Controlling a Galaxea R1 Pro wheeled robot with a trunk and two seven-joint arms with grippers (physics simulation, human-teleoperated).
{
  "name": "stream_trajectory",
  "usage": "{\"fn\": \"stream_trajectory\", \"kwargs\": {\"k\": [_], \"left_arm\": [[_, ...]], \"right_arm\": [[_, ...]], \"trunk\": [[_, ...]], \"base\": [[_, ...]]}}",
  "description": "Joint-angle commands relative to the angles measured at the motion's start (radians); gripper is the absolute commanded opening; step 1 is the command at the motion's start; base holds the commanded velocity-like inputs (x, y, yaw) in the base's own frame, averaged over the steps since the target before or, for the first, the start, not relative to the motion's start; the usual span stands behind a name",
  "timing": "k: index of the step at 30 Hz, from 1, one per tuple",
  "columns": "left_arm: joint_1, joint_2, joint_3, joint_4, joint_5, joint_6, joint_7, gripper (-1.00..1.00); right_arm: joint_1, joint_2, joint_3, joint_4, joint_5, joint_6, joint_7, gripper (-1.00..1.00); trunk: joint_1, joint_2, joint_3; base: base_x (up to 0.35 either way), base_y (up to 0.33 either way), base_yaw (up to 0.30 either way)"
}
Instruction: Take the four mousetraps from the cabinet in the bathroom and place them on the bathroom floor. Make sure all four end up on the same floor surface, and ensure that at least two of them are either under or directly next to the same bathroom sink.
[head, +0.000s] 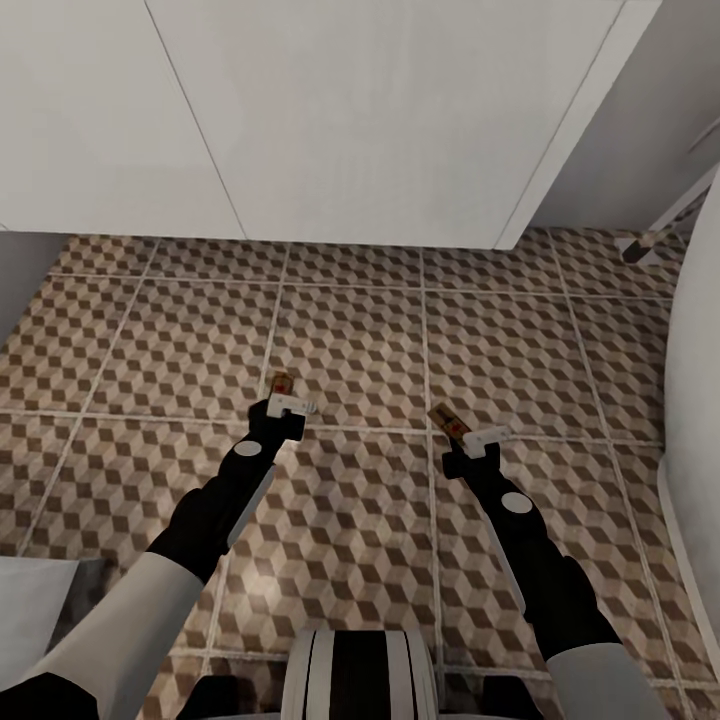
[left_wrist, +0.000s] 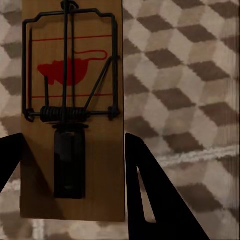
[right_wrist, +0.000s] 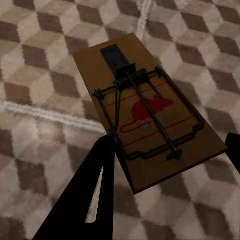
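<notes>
Two mousetraps are in view, each a small brown board with a dark wire spring and a red mouse print. My left gripper (head: 290, 405) is shut on one mousetrap (head: 281, 382), its fingers (left_wrist: 150, 200) pressing the board's (left_wrist: 95, 165) long edges low over the bathroom floor (head: 350, 340). My right gripper (head: 485, 437) is shut on the other mousetrap (head: 447, 420), gripped near one end and tilted (right_wrist: 150, 110). Both traps hang a short way in front of the white two-door vanity (head: 350, 120). I cannot tell whether either board touches the tiles. The basin is out of view.
The vanity's front runs across the far side. A white curved body (head: 695, 380) borders the floor on the right, and a pale object (head: 35, 600) sits at the near left. Cube-patterned tile stretches between the arms and the vanity.
</notes>
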Motion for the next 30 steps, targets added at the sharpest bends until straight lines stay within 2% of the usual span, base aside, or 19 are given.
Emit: {"fn": "stream_trajectory", "kwargs": {"k": [1,12,22,30], "left_arm": [[-0.001,-0.002,-0.003,0.000,0.003,0.005,0.007,-1.00],[0.006,0.003,-0.003,-0.018,0.002,0.000,0.006,-1.00],[0.010,0.003,-0.004,-0.047,0.003,-0.001,0.004,-1.00],[0.010,0.000,-0.004,-0.049,0.003,0.002,0.005,-1.00]], "right_arm": [[0.000,0.000,-0.002,-0.002,0.008,0.006,0.009,-1.00],[0.000,0.000,-0.002,-0.002,0.008,0.006,0.009,-1.00],[0.000,0.000,-0.002,-0.002,0.008,0.006,0.010,-1.00],[0.000,0.000,-0.002,-0.002,0.008,0.003,0.009,-1.00]], "trunk": [[0.000,0.000,-0.002],[0.000,0.000,-0.020],[0.004,-0.003,-0.074],[0.004,-0.003,-0.087]], "base": [[0.000,0.000,0.000],[0.000,0.000,0.000],[0.000,0.000,0.000],[0.000,0.000,0.000]]}}
